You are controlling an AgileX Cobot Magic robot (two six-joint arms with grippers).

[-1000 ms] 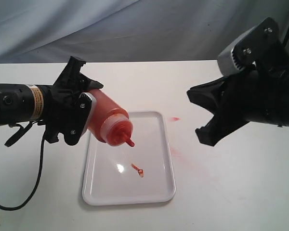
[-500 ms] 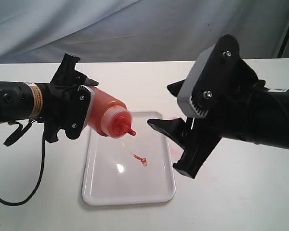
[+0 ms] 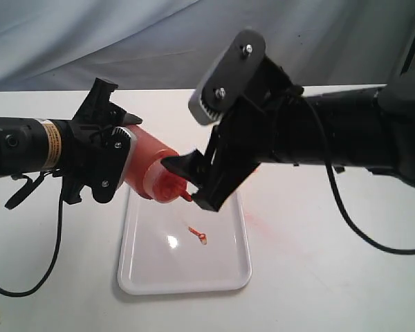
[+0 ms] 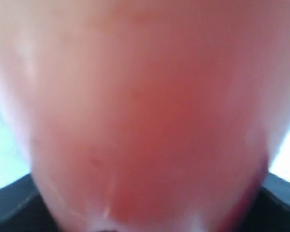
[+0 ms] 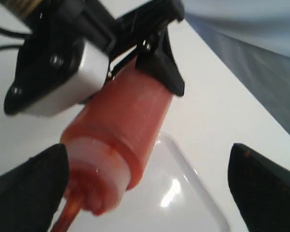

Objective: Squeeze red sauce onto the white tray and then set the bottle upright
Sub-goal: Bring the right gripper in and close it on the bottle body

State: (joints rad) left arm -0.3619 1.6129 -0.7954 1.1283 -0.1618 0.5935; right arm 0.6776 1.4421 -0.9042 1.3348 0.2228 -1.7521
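Note:
The bottle (image 3: 149, 169) hangs tilted over the far left part of the white tray (image 3: 187, 285), nozzle (image 3: 185, 194) pointing down and right. My left gripper (image 3: 124, 155) is shut on its body, which fills the left wrist view as a blurred orange-red bottle (image 4: 145, 106). A small red reflection of the nozzle shows on the tray. My right gripper (image 3: 194, 183) stands open around the nozzle end. In the right wrist view the bottle (image 5: 130, 116) lies close to one finger (image 5: 29, 188), and the other finger (image 5: 266, 188) is far off it.
Faint pink smears (image 3: 252, 221) mark the white table right of the tray. A black cable (image 3: 28, 280) loops on the table at the left. The right arm (image 3: 332, 138) reaches across from the right, above the tray's far end. Grey cloth (image 3: 194, 41) hangs behind.
The right arm has swung left from the table's right side to the bottle's nozzle, and its jaws have opened. The left gripper has kept the bottle about where it was.

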